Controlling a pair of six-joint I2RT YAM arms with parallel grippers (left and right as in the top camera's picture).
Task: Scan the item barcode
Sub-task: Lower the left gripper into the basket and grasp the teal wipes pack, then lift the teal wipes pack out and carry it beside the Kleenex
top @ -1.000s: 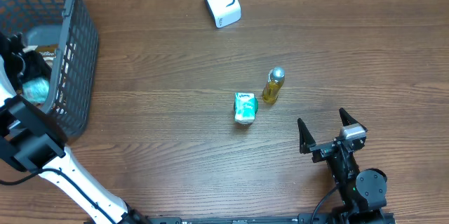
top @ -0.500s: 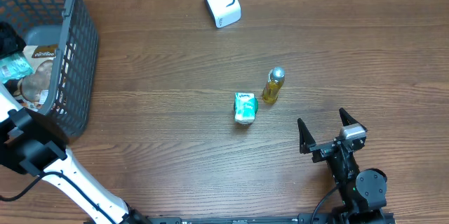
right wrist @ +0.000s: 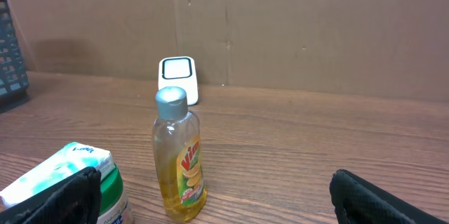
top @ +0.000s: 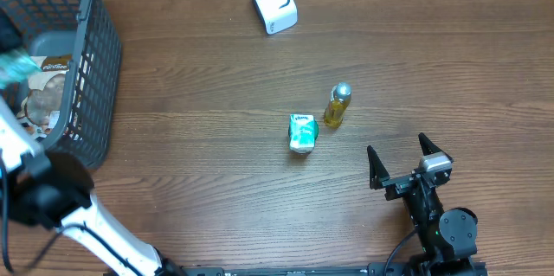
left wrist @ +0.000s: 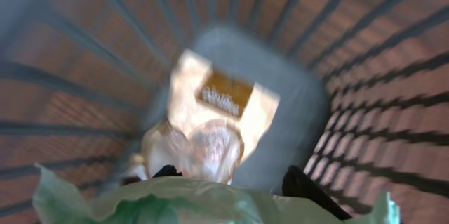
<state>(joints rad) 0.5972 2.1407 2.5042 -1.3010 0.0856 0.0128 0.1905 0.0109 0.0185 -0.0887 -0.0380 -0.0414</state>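
Brown wood-grain table (top: 216, 189); yellow bottle (top: 337, 105), silver-capped, with a red-and-green label; teal-and-white pack (top: 301, 133), frame centre; white scanner (top: 273, 3) outlined in black, top centre; dark grey mesh basket (top: 95, 60), upper left; pale green packet (left wrist: 210, 206), bottom of the left wrist view.

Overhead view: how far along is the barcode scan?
Done: a bottle and a teal pack sit mid-table, possibly scanned. In hand: the left gripper holds a green packet over the basket. Left: bring its barcode to the white scanner at the far edge. The right gripper sits open, idle.
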